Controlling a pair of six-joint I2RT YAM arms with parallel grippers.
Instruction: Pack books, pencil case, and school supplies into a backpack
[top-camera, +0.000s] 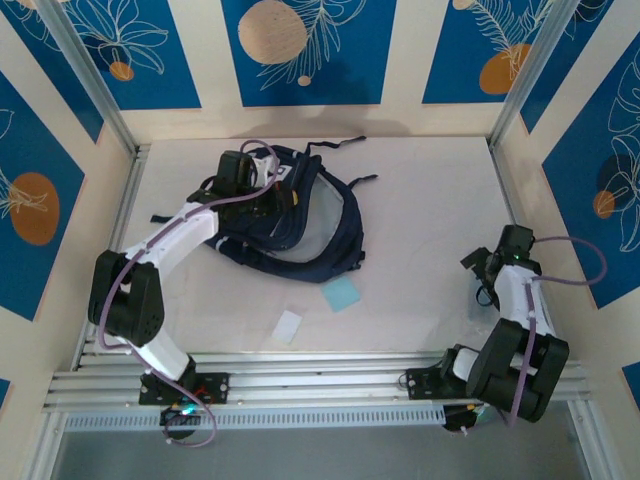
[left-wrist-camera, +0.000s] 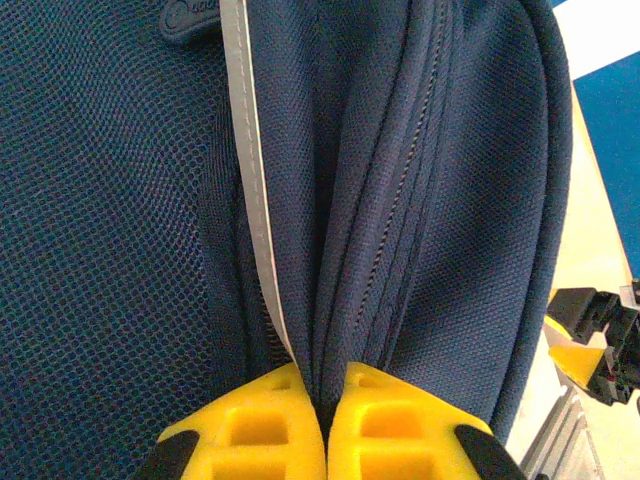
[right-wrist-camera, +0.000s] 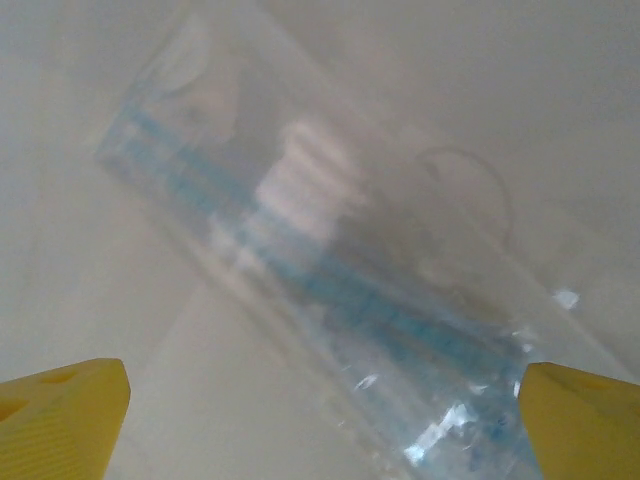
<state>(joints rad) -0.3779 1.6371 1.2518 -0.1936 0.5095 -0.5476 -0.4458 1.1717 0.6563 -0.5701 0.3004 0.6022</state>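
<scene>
The left tool (left-wrist-camera: 322, 405) is closed on a fold of the backpack (left-wrist-camera: 420, 200), which is set at the bench's (top-camera: 430, 200) far left. The right tool (right-wrist-camera: 320, 400) is held wide open over a clear bag (right-wrist-camera: 330, 260). A blue pad (top-camera: 341, 293) and a white piece (top-camera: 288, 326) are laid near the backpack.

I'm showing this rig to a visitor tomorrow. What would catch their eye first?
The navy backpack lies toward the far left of the table, the left gripper shut on a fold of its fabric. Nearer the arms lie a light-blue pad and a small white piece. The right gripper stands open over a blurred clear packet.
</scene>
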